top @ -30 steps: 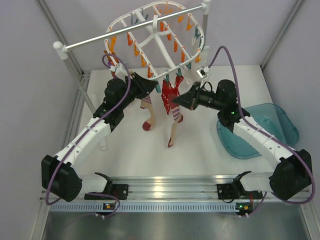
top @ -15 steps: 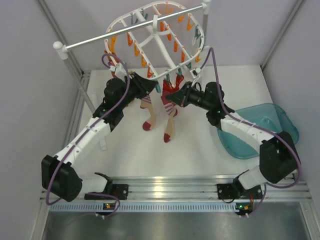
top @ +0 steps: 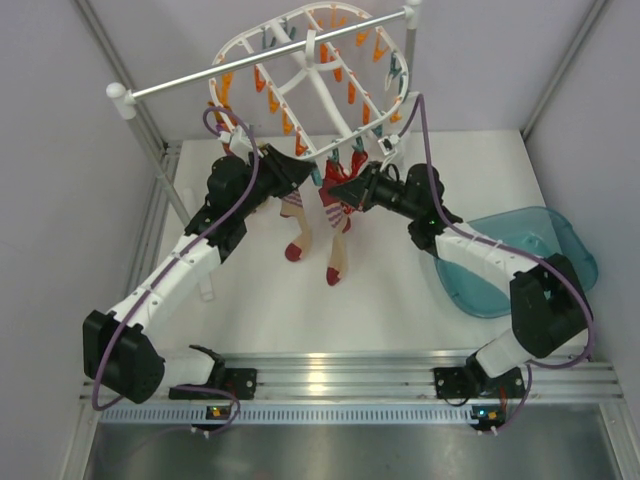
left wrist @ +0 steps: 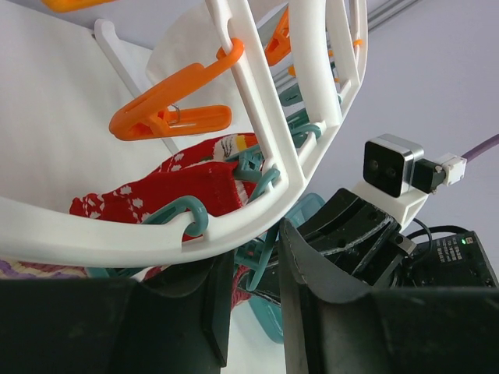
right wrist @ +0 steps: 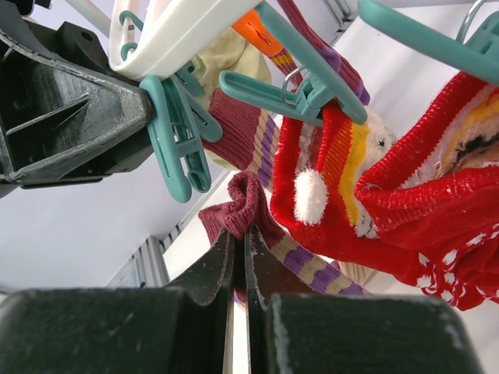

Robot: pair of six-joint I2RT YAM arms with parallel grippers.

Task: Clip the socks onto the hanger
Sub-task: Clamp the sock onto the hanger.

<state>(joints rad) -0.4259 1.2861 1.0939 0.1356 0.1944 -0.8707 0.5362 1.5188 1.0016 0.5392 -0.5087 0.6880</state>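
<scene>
Beneath the hanger's (left wrist: 312, 86) near rim the socks (top: 297, 222) dangle side by side. One cuff (right wrist: 243, 195) is pinched in the tightly closed right gripper (right wrist: 240, 230). The other sock hangs below the left gripper (left wrist: 256, 257), whose part-spread fingers seem to squeeze a teal clip (left wrist: 267, 234). Both arms reach forward, wrists converging at the rim.

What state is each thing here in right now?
White plastic oval hanger: hanging tilted from the metal rail.
Left gripper: jaws closed around a teal clip on the hanger.
Right gripper: jaws shut, pinching a cream-beige striped sock by its maroon cuff.
Other cream-beige sock: hanging below the hanger.
Red patterned sock: clipped up, hanging.
</scene>
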